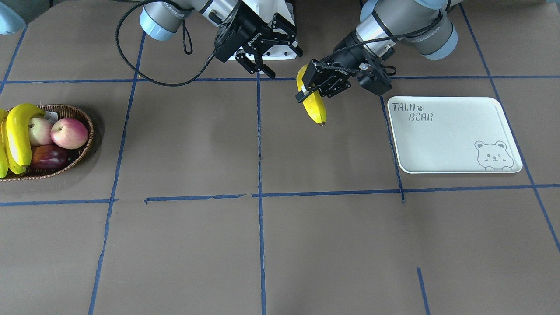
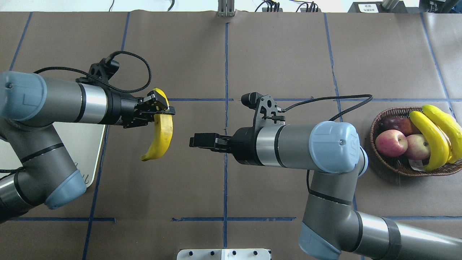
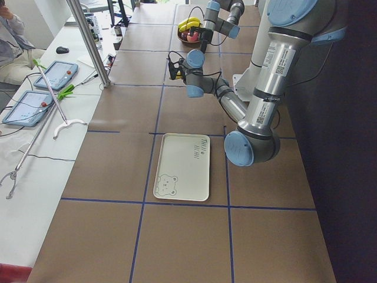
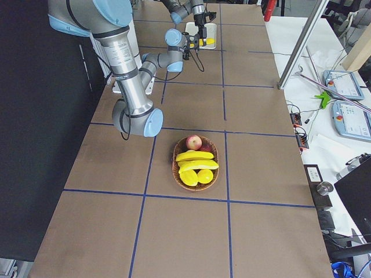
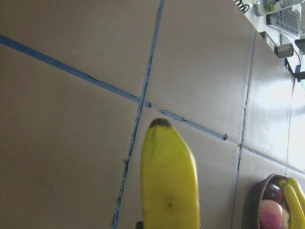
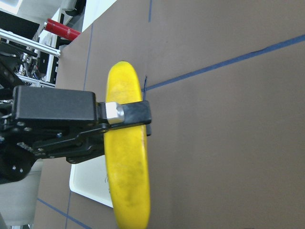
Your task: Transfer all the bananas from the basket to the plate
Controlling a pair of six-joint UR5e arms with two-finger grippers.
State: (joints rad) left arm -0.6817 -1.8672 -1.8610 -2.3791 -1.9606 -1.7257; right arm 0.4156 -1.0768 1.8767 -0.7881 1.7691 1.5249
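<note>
My left gripper is shut on one yellow banana near its upper end and holds it above the table, just left of the off-white bear plate in the front-facing view. In the overhead view the gripper holds the banana hanging towards me. My right gripper is open and empty, apart from the banana, near the table's middle line. The wicker basket at the far side holds more bananas. The right wrist view shows the held banana.
The basket also holds two red-yellow apples and a dark purple fruit. The plate lies partly under my left arm in the overhead view. Blue tape lines cross the brown table.
</note>
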